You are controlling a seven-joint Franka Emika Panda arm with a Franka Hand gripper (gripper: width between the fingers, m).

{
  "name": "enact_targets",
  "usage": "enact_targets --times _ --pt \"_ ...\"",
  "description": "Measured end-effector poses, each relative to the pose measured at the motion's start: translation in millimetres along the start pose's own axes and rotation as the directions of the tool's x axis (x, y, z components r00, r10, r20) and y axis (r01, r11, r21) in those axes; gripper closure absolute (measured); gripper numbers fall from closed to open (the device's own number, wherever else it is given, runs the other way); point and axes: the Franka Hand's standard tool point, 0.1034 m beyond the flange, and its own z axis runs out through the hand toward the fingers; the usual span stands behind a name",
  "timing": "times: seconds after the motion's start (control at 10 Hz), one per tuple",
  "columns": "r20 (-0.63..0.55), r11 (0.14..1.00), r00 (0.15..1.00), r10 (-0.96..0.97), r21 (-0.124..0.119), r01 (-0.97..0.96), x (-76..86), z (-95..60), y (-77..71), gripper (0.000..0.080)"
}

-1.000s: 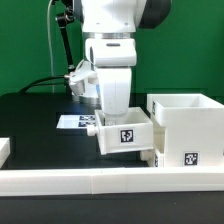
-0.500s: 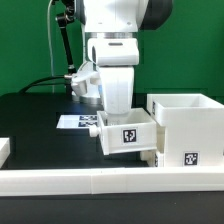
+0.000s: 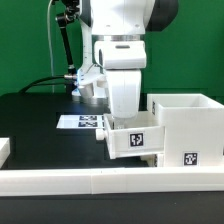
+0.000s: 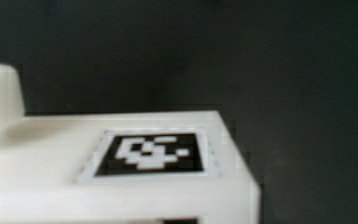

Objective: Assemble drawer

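My gripper (image 3: 126, 120) is shut on a small white tray (image 3: 133, 140) with a black-and-white tag on its front, and holds it just above the table. The fingers are hidden behind the tray's wall. The tray's right side is close against the tall white housing (image 3: 186, 125), which stands at the exterior view's right with a tag low on its front. I cannot tell whether they touch. In the wrist view the tray (image 4: 69, 190) fills the lower part, with its tag (image 4: 153, 155) facing the camera. A second tray shows low in the housing.
A long low white rail (image 3: 100, 181) runs along the table's front edge. The marker board (image 3: 80, 122) lies flat behind the tray. A white part (image 3: 4, 150) sits at the exterior view's left edge. Black cables hang behind the arm.
The arm has carried the tray toward the exterior view's right and slightly down, closer to the housing. The housing has not moved.
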Motion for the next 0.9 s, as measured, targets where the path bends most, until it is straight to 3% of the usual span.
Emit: enact_targets --times 0.9 --pt "-0.002 1.000 1.000 0.014 -0.005 -0.014 16.7 -1.5 1.1 0.0755"
